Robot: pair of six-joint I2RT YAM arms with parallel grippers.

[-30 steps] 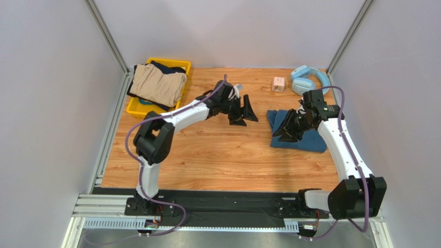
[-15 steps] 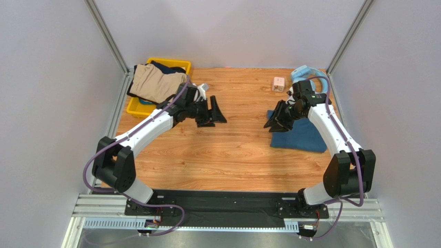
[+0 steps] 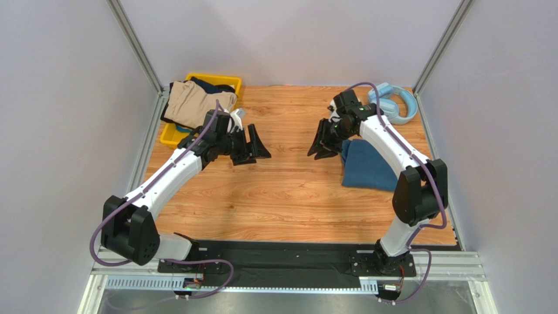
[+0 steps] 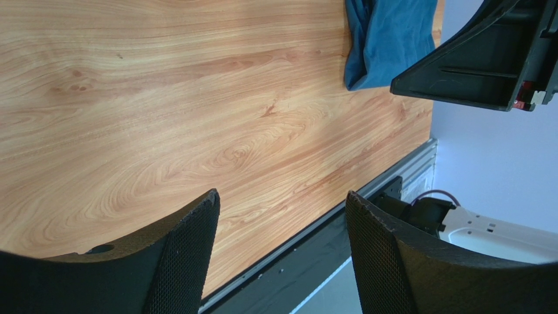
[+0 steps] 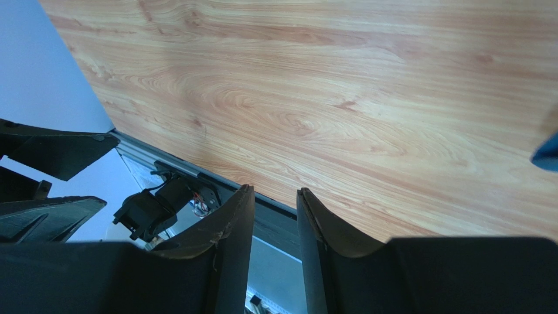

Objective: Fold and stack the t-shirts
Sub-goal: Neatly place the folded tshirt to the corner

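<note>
Finds the left gripper [image 3: 254, 149], wide and empty, just right of the tan t-shirt [image 3: 196, 103] heaped in the yellow bin [image 3: 171, 139] at upper left, nearer than the part-open, empty right gripper [image 3: 322, 147] by the folded teal t-shirt [image 3: 367, 167].

tabletop [image 3: 288, 196] looking like wood-grain laminate, smooth, catching slight sheen under left gripper [image 4: 281, 194]. its pads [image 4: 186, 255] showing rough dotted-mesh black plastic. right gripper [image 5: 275, 190] fingers [image 5: 226, 255] looking matt and grainy too. teal t-shirt [image 3: 367, 167] just beside right gripper sitting as soft matt cloth. tan garment [image 3: 196, 104] back by left gripper's wrist looking like matt, crumpled cloth, bin [image 3: 169, 136] under it looking like smooth yellow plastic.
</note>
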